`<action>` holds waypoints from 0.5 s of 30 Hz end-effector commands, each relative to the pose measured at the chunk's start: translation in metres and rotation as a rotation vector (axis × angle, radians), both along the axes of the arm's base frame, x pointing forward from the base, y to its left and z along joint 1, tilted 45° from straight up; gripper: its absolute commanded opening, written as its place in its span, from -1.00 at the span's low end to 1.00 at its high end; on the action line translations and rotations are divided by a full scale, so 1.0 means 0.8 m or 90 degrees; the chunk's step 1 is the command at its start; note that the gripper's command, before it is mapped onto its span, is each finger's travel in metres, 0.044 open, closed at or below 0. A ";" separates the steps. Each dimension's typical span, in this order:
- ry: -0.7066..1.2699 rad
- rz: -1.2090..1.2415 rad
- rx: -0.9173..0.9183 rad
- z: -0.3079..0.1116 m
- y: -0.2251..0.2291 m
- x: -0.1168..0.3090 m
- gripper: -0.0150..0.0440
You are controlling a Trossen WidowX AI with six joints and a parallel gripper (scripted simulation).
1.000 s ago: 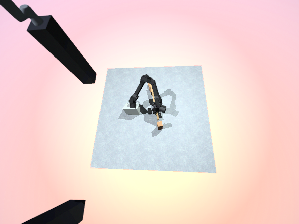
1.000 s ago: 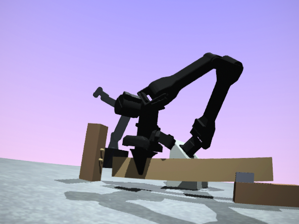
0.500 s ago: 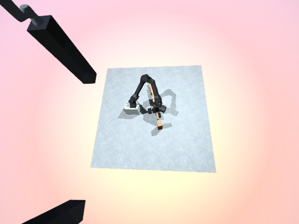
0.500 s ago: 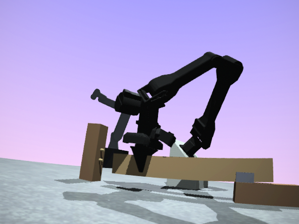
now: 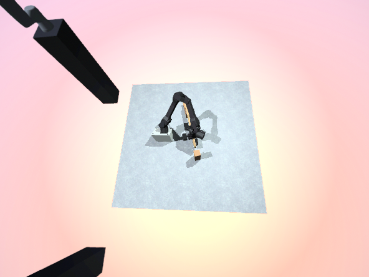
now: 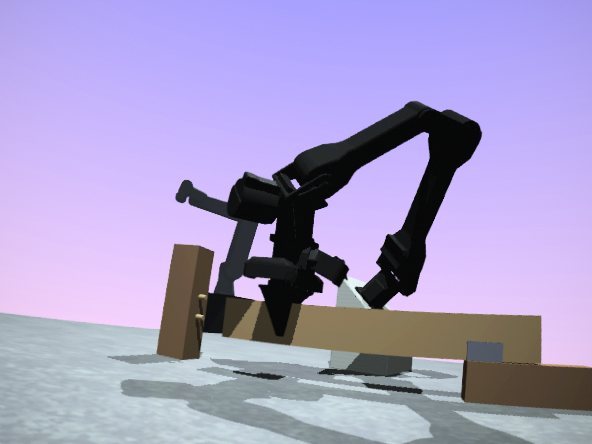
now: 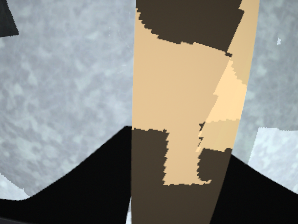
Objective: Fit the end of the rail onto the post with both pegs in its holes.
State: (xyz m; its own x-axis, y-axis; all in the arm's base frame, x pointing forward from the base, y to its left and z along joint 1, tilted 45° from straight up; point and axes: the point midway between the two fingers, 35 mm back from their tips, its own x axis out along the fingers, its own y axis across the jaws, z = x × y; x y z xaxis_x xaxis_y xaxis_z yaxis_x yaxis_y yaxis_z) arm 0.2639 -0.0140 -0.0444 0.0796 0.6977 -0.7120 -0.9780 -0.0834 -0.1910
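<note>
The wooden rail is nearly level, its near end raised off the table. My gripper is shut on the rail near that end, one finger on each side. The post stands upright beyond the near end. In the exterior view the upper peg appears about level with the rail's top edge, with the lower peg below it. A gap shows between pegs and rail. The far end lies in the bracket on the footboard block. The rail's holes are hidden.
The arm's pale base stands to one side of the rail. A dark box with a grey jointed stand shows behind the post and rail. Dark beams show at the left in the top view.
</note>
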 end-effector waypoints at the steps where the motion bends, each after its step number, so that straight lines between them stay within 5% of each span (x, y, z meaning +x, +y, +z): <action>1: -0.004 -0.002 0.000 0.004 -0.004 0.002 -0.49; 15: -0.004 -0.002 0.000 0.010 -0.010 0.001 -0.49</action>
